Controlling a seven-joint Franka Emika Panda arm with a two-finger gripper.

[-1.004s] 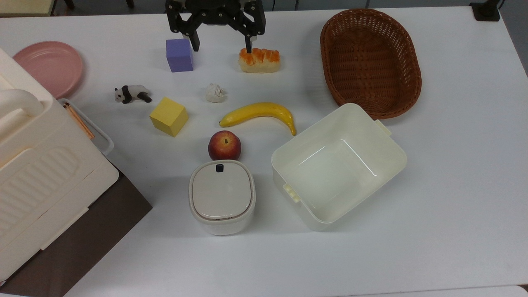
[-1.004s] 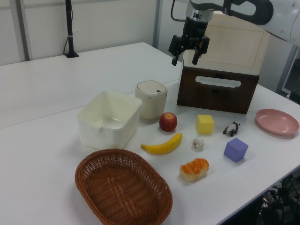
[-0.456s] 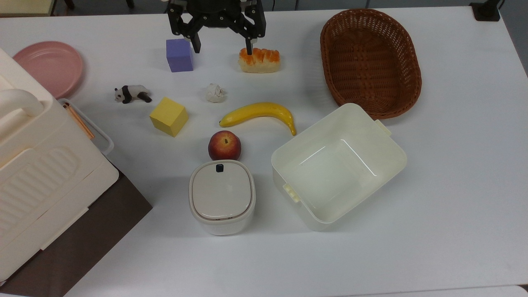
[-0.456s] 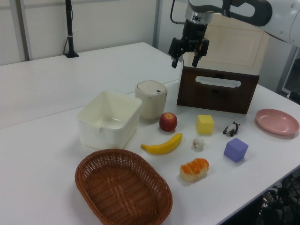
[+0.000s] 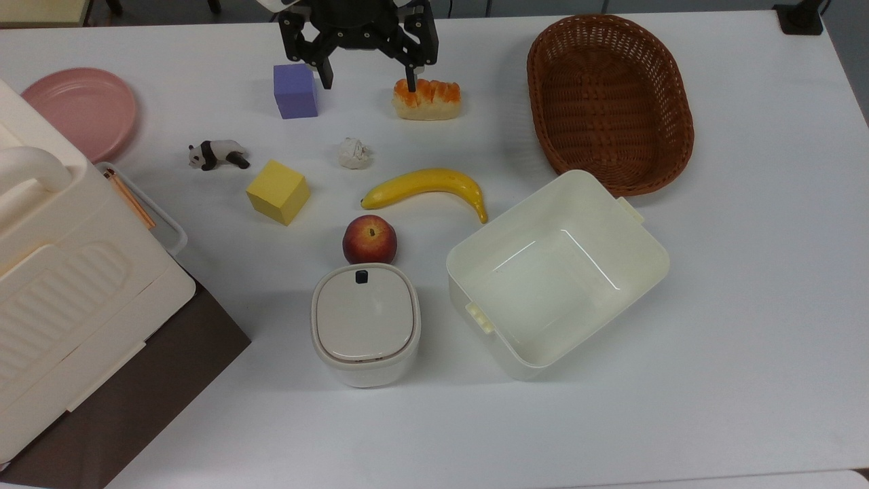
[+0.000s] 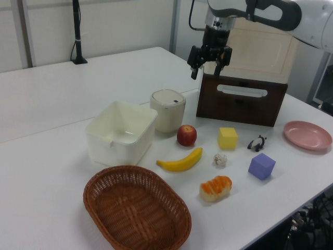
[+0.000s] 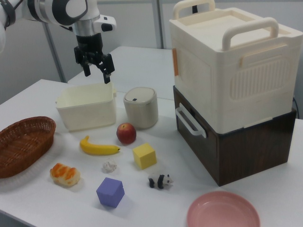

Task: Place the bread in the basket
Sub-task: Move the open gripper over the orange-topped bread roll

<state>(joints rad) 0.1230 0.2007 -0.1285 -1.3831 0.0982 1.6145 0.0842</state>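
Jaws spread wide and empty, seemingly beside the bread (image 5: 427,99) in the top view, plainly high above the table (image 6: 62,99) in the left view.

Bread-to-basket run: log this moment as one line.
phase: approach | gripper: open, raised above table, holding nothing | bread: on table, untouched | basket: empty | banana: between bread and tub

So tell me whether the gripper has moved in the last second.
Yes. The gripper has dropped slightly in the left view, measured against the brown drawer box.
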